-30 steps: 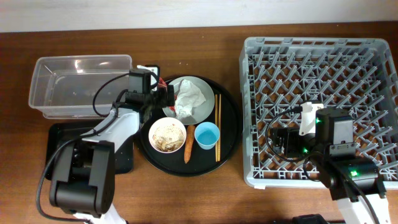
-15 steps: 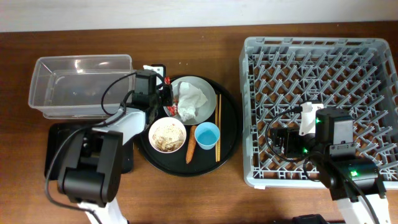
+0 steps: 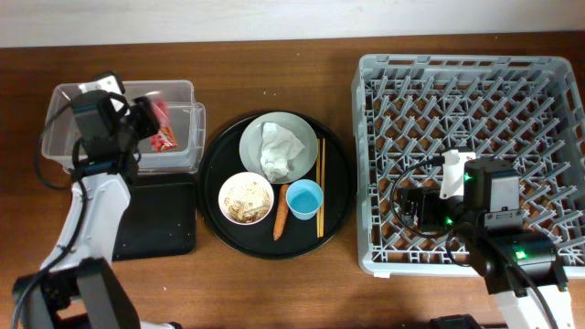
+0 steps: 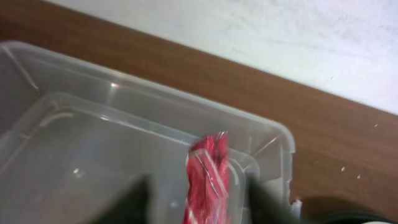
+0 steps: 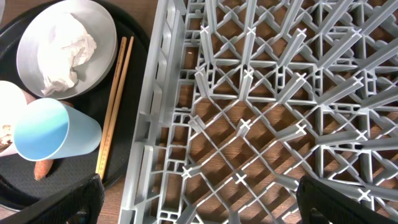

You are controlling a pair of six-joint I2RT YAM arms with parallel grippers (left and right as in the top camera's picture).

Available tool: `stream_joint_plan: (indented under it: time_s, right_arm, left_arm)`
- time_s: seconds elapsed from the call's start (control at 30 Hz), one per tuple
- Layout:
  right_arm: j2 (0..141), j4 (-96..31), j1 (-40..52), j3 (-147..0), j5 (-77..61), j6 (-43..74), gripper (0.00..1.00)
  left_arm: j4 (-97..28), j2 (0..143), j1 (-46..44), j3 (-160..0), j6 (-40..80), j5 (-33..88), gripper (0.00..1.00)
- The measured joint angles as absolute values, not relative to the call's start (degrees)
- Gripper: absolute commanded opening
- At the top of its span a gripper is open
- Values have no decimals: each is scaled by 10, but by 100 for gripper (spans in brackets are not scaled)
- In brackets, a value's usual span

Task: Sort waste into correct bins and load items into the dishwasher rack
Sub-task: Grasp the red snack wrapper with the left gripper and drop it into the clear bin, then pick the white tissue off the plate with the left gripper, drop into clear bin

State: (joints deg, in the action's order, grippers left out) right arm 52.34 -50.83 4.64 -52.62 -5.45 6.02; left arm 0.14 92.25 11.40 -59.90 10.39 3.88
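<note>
My left gripper [image 3: 140, 117] hangs over the clear tub [image 3: 64, 100], open. The red wrapper [image 3: 163, 128] sits between its spread fingers in the left wrist view [image 4: 208, 180], with a gap on each side, inside the tub [image 4: 93, 81]. The grey-green plate [image 3: 302, 128] holds the white napkin [image 3: 279, 151]. The white bowl [image 3: 245, 198] holds beige scraps. The carrot piece [image 3: 280, 220], blue cup [image 3: 304, 199] and chopsticks [image 3: 320, 183] lie beside it. My right gripper [image 5: 205, 208] is open and empty above the front left of the dishwasher rack [image 3: 466, 73].
The dishes sit on a large round black tray [image 3: 336, 215]. A shallow black rectangular tray [image 3: 174, 228] lies in front of the tub. The right wrist view shows the rack's left wall [image 5: 149, 124], the cup [image 5: 53, 134] and the chopsticks [image 5: 115, 99].
My left gripper has left the plate and swung left to the clear tub, taking the red wrapper with it. The tub has not moved. The right arm has not moved.
</note>
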Motion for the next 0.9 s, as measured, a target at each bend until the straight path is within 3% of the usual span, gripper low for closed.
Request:
stream_joint_plan:
  time_s: [0.1,0.17,0.3,0.57,0.63,0.73,0.77,0.9]
  right_arm:
    - [523,-508,46,-526,-55,60,98]
    - [524,-508,46,-526,-55,60,98]
    - [523,-508,46,-526,-55,60,98]
    - [523,-508,46,-526,-55,60,98]
    - [523,-508,46,-526,-55,60,98]
    - [523,-508,46,-526,-55,60,98]
    - [523,-508,46,-526,-55,60,98]
    - [523,-508,46,-526,-55,60,98]
  left_arm:
    - [-19,928,102,-612,105,41,99]
    - [-89,928,43,-662,83,41,99]
    - [-108,938,-111,-682,34,41,99]
    - [-80,1138,-227,-684,-6,40,99]
    - [-77,1155,-249,-686,-25,32,75]
    - [-82,1156,-249,-686,-35,27,5]
    - [-84,1156,-249,-686,-37,25,0]
    - [-91,1153,-248,-689,-37,-16,0]
